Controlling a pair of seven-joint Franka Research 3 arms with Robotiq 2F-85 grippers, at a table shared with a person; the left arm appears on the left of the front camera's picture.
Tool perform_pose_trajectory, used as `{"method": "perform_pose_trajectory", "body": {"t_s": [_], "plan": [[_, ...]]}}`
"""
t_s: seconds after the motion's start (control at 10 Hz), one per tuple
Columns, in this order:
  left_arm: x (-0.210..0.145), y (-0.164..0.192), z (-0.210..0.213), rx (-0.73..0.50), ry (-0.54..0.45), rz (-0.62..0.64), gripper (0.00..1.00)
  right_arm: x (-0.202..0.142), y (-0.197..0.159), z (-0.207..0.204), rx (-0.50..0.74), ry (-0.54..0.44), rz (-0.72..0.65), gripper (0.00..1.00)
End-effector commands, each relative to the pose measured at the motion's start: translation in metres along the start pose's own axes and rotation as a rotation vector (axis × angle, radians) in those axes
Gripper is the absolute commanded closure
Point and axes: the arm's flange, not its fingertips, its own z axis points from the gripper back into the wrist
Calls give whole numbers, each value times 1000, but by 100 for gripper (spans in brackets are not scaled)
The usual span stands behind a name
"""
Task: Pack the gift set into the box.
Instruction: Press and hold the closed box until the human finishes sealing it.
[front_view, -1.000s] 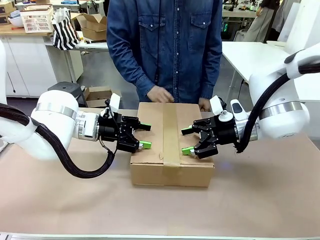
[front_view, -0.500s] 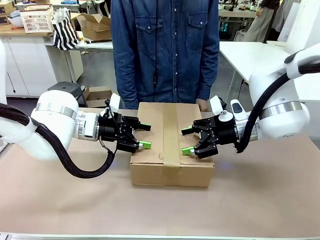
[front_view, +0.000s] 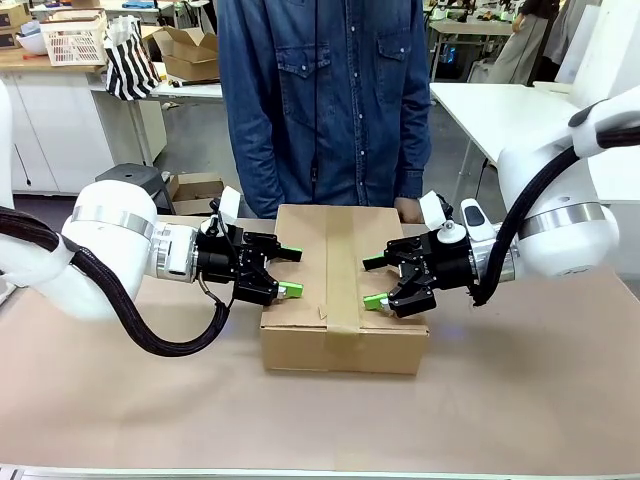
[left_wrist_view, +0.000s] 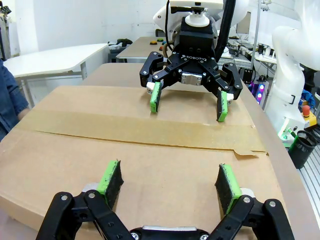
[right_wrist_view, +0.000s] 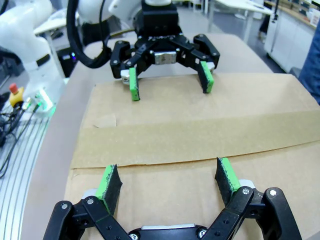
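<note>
The box (front_view: 344, 287) is sitting mid-counter (front_view: 520, 400), flaps closed and taped along its seam, in front of the person (front_view: 325, 100). The left tool (front_view: 290, 272) and right tool (front_view: 374, 282) are hovering wide apart and empty at opposite ends of the lid, facing each other. Judging by this, packing looks finished; each should be backing off level, pads clear of the tape (left_wrist_view: 145, 131).

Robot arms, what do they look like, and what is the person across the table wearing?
Both arms are smooth and white with a silver ring near the wrist and a thick black ribbed cable looping alongside. The left gripper and right gripper are black, each with two fingers tipped in bright green pads; one reads ROBOTIQ. The person wears a dark blue denim shirt with long sleeves.
</note>
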Motion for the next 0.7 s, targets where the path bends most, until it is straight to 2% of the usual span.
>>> {"method": "perform_pose_trajectory", "body": {"t_s": [0.0,0.6], "plan": [[0,0,0,1,-6,2,0,-2,0,-1,-3,-7,-7,0],[0,0,0,1,-6,2,0,-2,0,-1,-3,-7,-7,0]]}}
